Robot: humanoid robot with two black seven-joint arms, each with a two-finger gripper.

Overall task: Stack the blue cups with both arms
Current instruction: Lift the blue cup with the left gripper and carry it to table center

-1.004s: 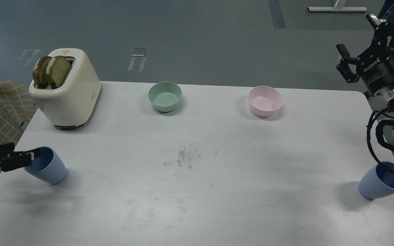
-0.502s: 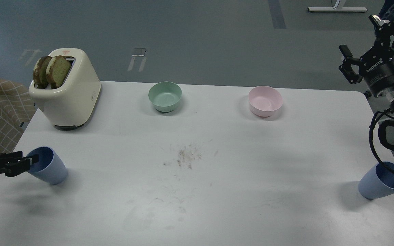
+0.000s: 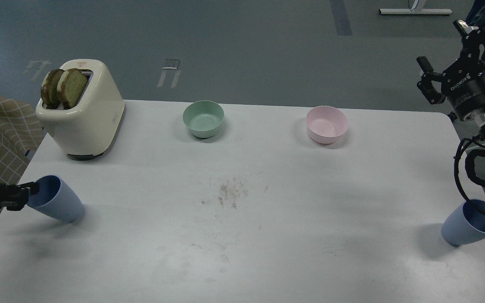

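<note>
A pale-blue cup [image 3: 56, 204] leans at the near left edge of the white table [image 3: 267, 235], its mouth tipped outward toward the left gripper [image 3: 30, 191], whose dark fingers meet the rim; whether they are clamped on the cup wall or merely against it cannot be told from this angle. Its twin, the second blue cup [image 3: 469, 222], stands upright at the near right edge, well apart and untouched, with cables of the right arm crossing its mouth. The right gripper [image 3: 444, 67] hangs high over the far right corner, jaws spread wide and empty. Beyond them sit a green bowl [image 3: 203, 118], a pink bowl [image 3: 326, 124] and a cream toaster [image 3: 80, 111] holding two slices. The job here looks to be securing the left cup: a firm pinch across the rim wall before lifting, raising it straight so the rounded base clears the table without sliding or toppling
</note>
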